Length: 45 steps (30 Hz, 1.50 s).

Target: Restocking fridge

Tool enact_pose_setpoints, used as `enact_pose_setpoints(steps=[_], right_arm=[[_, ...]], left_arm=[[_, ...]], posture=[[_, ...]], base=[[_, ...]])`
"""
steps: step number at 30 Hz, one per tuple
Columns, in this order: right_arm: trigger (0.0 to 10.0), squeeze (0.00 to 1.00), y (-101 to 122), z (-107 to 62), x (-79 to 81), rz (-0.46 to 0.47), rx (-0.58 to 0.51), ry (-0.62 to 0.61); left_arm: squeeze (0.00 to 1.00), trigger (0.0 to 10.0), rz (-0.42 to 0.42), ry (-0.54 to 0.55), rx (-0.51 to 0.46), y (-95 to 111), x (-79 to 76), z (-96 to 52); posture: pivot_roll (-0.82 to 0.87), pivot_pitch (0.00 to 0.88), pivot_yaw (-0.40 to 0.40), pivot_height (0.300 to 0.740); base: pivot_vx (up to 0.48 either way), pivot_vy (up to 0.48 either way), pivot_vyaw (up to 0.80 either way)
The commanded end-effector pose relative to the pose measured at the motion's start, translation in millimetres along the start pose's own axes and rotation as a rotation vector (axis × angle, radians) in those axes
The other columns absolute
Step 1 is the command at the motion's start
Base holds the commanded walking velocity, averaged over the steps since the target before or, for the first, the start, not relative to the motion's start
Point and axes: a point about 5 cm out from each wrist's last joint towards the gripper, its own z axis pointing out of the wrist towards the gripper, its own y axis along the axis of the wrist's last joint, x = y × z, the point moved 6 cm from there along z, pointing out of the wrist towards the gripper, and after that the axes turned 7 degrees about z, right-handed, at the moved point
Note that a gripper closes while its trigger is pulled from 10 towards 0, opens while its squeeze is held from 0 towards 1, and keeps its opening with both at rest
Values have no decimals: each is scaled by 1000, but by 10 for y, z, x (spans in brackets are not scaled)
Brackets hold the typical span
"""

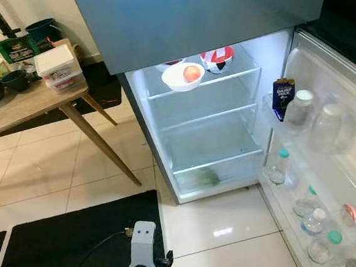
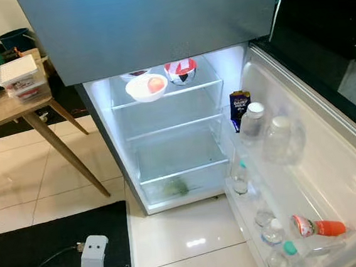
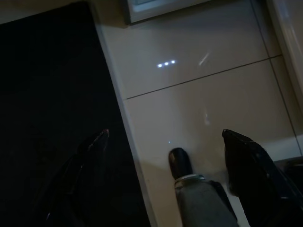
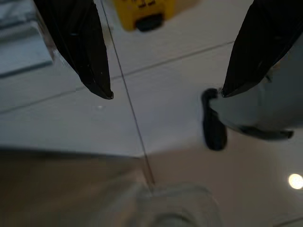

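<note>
**Fridge open, both grippers idle over floor**

Fridge (image 1: 216, 136) door swung wide. White bowl (image 1: 182, 77) w/ apple (image 1: 192, 73) at front edge of top shelf (image 1: 235, 76); bottles in door racks. Left gripper (image 3: 165, 137) spread, empty, above tile floor (image 3: 199, 94) by black mat (image 3: 52, 94). Right gripper (image 4: 165, 92) spread, empty, over tiles.

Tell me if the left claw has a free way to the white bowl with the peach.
Probably yes: the fridge stands open with the white bowl at the shelf's front, but the left claw hangs low over the floor.
</note>
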Motion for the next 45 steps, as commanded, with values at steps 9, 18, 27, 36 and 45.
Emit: enact_pose_setpoints(steps=[9, 18, 27, 36, 45], right_arm=[[10000, 0, -165, -10, 206, 81, 23, 57], [10000, 0, -173, -10, 221, 109, 22, 54], [10000, 0, -181, -12, 215, 115, 23, 54], [10000, 0, -167, -11, 227, 120, 16, 59], [10000, 0, -152, -8, 245, 122, 13, 66]], left_arm=[[0, 10000, 19, 12, 10, -74, 44, -28], [0, 10000, 32, 4, 7, -56, 27, -22], [0, 10000, 43, 0, 0, -42, 25, -20], [0, 10000, 50, -6, -4, -32, 15, -20], [0, 10000, 58, -13, -8, -18, 0, -16]], posture=[[-99, 106, 118, 730], [-101, 107, 123, 730], [-99, 109, 124, 730], [-102, 111, 126, 730], [-103, 112, 128, 730]], base=[[0, 0, -785], [0, 0, -788], [0, 0, -788], [0, 0, -788], [0, 0, -788]])
